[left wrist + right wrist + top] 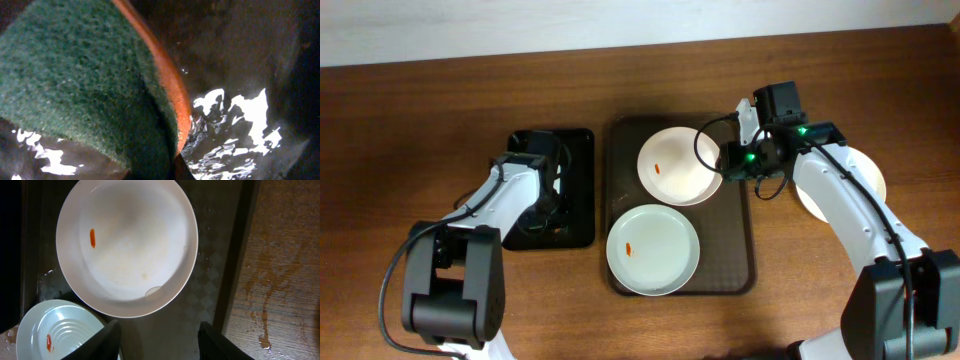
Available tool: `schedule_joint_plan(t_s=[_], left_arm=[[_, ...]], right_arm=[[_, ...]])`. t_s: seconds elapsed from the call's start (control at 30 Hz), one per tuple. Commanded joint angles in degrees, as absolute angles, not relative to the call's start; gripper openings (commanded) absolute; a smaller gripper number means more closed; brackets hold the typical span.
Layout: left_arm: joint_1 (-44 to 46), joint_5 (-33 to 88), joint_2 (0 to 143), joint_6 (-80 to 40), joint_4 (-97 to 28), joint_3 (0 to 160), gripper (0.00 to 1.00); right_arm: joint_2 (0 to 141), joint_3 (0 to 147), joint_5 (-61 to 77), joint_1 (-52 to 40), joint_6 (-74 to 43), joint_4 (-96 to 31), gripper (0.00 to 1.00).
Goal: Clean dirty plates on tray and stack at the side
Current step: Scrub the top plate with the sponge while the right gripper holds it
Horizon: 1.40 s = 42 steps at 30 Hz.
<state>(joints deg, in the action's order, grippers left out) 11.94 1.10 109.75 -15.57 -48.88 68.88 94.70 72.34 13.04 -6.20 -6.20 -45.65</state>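
The brown tray (725,250) holds two white plates. The far plate (678,165) (130,245) and the near plate (653,250) (50,330) each carry a small orange-red smear. A third plate (868,172) lies on the table to the right, partly under my right arm. My right gripper (732,158) (159,325) is open and empty, just above the tray beside the far plate's right rim. My left gripper (552,195) (160,170) is down in the black tray (582,150), shut on a green and orange sponge (85,85).
The black tray (235,75) is wet and glistens with water. The wooden table (280,280) right of the brown tray has wet streaks. The brown tray's raised rim (237,255) runs beside my right gripper.
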Motion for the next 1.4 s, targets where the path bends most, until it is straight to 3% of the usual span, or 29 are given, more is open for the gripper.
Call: schedule_joint_plan(t_s=[0.0,0.03,0.1,0.13,0.17,0.23,0.33,0.5,0.77,0.83,0.87,0.93,1.13,1.23,1.37], left_arm=[[11.9,0.1,109.1,-10.1,-51.0,75.7,0.00],[11.9,-1.0,109.1,-10.1,-51.9,77.1,0.01],[11.9,-1.9,109.1,-9.0,-53.3,79.2,0.24],[11.9,-1.9,109.1,-8.1,-54.4,80.5,0.55],[11.9,-2.0,109.1,-8.0,-54.8,80.7,0.65],[11.8,-2.7,109.1,-8.1,-55.4,80.7,0.75],[11.8,-2.8,109.1,-8.1,-54.8,80.7,0.78],[11.9,-4.8,109.4,-8.9,-46.8,79.4,0.71],[11.9,-5.1,116.4,-8.9,-38.1,77.1,0.48],[11.9,-3.5,117.8,-8.9,-38.3,77.1,0.35],[11.9,-2.7,118.0,-8.9,-38.4,77.1,0.20],[11.9,-1.1,117.9,-8.9,-39.0,77.7,0.02],[11.9,-1.0,117.7,-8.9,-51.8,88.6,0.00],[12.5,-0.6,117.7,-8.9,-59.3,98.4,0.00],[14.5,6.3,117.7,-9.0,-61.3,105.5,0.00]], right_arm=[[93.9,73.1,13.5,-6.0,-6.0,-45.6,0.51],[93.9,73.1,13.5,-6.0,-6.0,-45.6,0.51],[93.9,73.1,13.5,-6.0,-6.0,-45.6,0.51],[93.9,73.1,13.5,-6.0,-6.0,-45.6,0.51],[93.9,73.1,13.5,-6.0,-6.0,-45.6,0.51],[93.9,73.1,13.5,-6.0,-6.0,-45.6,0.51],[93.9,73.1,13.5,-6.0,-6.0,-45.6,0.51],[93.9,73.1,13.5,-6.0,-6.0,-45.4,0.52],[93.9,73.1,13.5,-6.0,-6.0,-45.4,0.52],[93.9,73.1,13.5,-6.0,-6.0,-45.4,0.52],[93.9,73.1,13.5,-6.0,-6.0,-45.2,0.52],[93.9,73.1,12.9,-6.0,-6.0,-44.2,0.55],[94.5,72.8,9.1,-6.0,-6.0,-38.8,0.55],[97.5,72.5,8.3,-6.0,-6.0,-36.2,0.45],[105.1,72.5,8.3,-6.0,-6.0,-35.2,0.44]])
